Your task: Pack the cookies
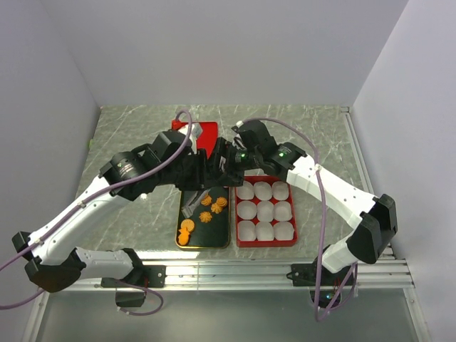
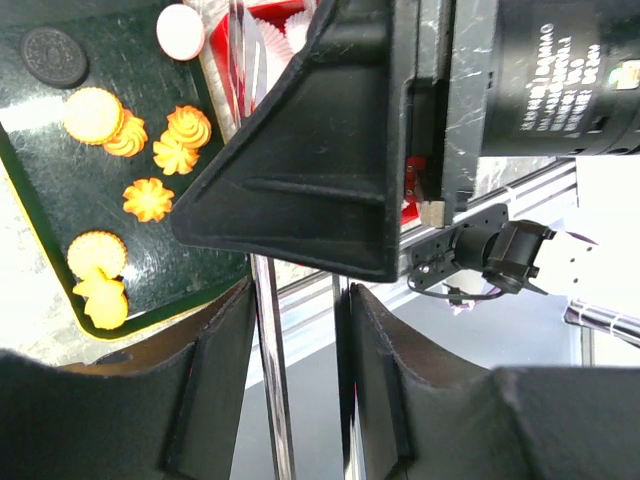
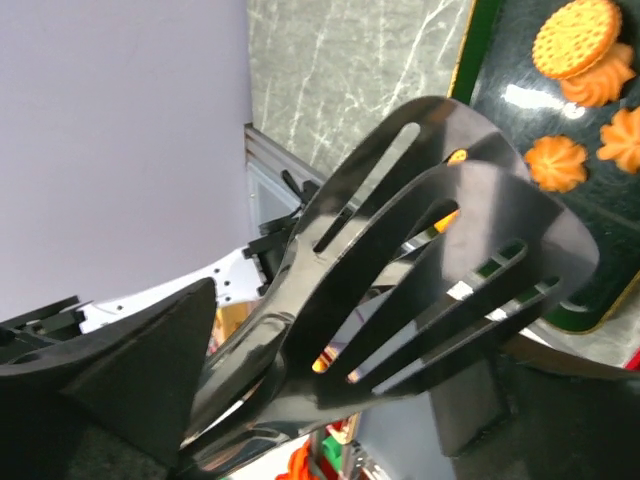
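Note:
Several orange cookies [image 1: 206, 214] lie on a dark tray [image 1: 203, 234]; they also show in the left wrist view [image 2: 150, 198] and the right wrist view [image 3: 555, 162]. A black cookie [image 2: 55, 57] and a pale round one [image 2: 180, 30] lie at the tray's far end. My left gripper [image 1: 212, 171] [image 2: 300, 330] is shut on the two thin arms of black slotted tongs [image 2: 268, 330]. My right gripper [image 1: 231, 158] [image 3: 330, 350] is open. The tongs [image 3: 440, 220] pass between its fingers without touching either.
A red tray [image 1: 265, 243] of white paper cups [image 1: 263, 210] stands right of the dark tray. A red lid [image 1: 206, 132] lies behind the grippers. Both arms crowd over the far ends of the trays. A metal rail [image 1: 228, 271] runs along the near edge.

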